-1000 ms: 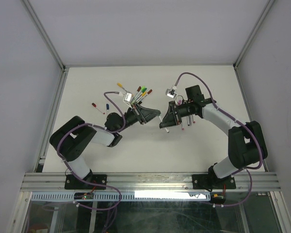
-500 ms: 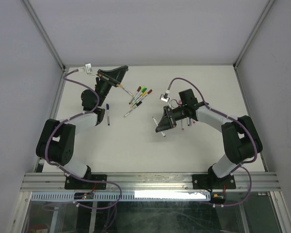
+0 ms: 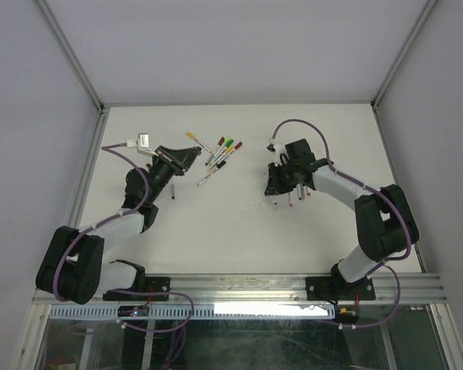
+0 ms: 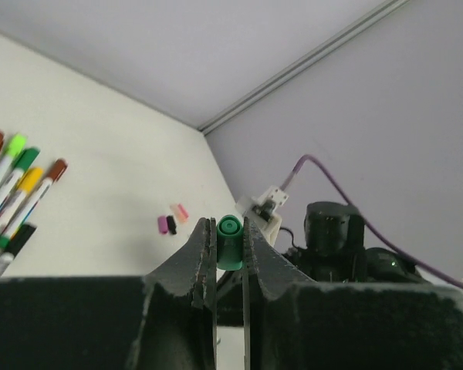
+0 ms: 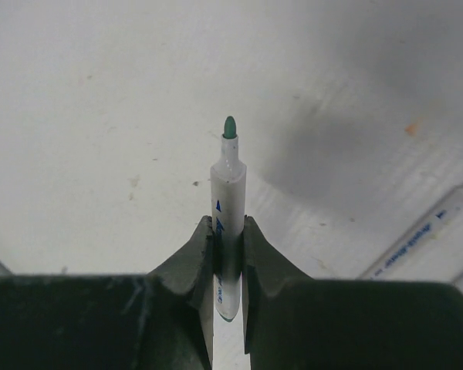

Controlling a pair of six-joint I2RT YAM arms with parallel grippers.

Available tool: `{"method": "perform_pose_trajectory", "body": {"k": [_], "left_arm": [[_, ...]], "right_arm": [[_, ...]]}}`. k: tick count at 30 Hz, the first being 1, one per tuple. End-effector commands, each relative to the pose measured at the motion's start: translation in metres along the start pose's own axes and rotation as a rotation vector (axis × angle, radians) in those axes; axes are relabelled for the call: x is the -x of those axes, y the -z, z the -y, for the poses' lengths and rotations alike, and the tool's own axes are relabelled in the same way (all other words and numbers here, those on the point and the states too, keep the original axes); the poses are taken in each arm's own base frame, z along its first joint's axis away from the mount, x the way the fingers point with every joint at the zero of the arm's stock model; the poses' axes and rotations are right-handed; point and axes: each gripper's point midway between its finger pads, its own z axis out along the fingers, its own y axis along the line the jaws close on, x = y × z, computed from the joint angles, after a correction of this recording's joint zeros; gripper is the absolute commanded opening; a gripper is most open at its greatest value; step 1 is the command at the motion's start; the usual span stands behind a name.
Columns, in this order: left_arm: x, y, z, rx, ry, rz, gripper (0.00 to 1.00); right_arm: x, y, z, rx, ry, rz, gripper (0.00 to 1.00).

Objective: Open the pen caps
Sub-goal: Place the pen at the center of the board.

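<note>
Cap (image 4: pixel 230 248) of green plastic sits pinched in my left gripper (image 4: pixel 228 231), jaws closed on it. Capped pens (image 4: pixel 14 181) lie on the table (image 4: pixel 108 146) at nine o'clock from it. My right gripper (image 5: pixel 228 231) clamps the uncapped green pen (image 5: pixel 230 173), tip toward twelve o'clock.

In the left wrist view the lower part of the green cap (image 4: pixel 230 240) is hidden between the fingers of the left gripper (image 4: pixel 228 231), the pens (image 4: pixel 19 181) are cut off by the left edge, and the loose caps (image 4: pixel 172 223) farther off are too small and soft to count. In the right wrist view the rear end of the green-tipped pen (image 5: pixel 228 181) is lost between the fingers of the right gripper (image 5: pixel 228 225), and a second pen (image 5: pixel 417 235) runs past the right edge, its print too blurred to read. From above, what either gripper holds is too small to tell.
</note>
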Motion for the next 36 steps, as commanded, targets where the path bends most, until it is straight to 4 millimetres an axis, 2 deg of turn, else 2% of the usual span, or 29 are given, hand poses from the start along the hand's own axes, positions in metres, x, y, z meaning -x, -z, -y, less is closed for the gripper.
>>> {"method": "perform_pose_trajectory", "body": {"k": [1, 6, 16, 19, 24, 31, 36], "left_arm": [[-0.009, 0.023, -0.005, 0.059, -0.024, -0.004, 0.0], [-0.019, 0.041, -0.009, 0.088, 0.003, -0.014, 0.0], [-0.031, 0.056, -0.007, 0.093, 0.03, -0.029, 0.0], [-0.036, 0.058, -0.006, 0.092, 0.042, -0.039, 0.0], [-0.041, 0.057, -0.004, 0.09, 0.05, -0.047, 0.0], [-0.043, 0.058, -0.006, 0.097, 0.056, -0.046, 0.0], [-0.044, 0.058, -0.006, 0.096, 0.057, -0.05, 0.0]], "right_arm": [[0.02, 0.01, 0.036, -0.247, -0.051, 0.063, 0.0], [0.016, 0.011, 0.053, -0.361, -0.079, 0.061, 0.03], [0.012, 0.005, 0.078, -0.479, -0.103, 0.051, 0.03], [0.012, 0.004, 0.08, -0.487, -0.102, 0.05, 0.05], [0.009, 0.002, 0.081, -0.488, -0.108, 0.035, 0.17], [0.006, -0.001, 0.081, -0.476, -0.126, 0.019, 0.19], [0.006, 0.0, 0.081, -0.469, -0.134, 0.019, 0.26]]}}
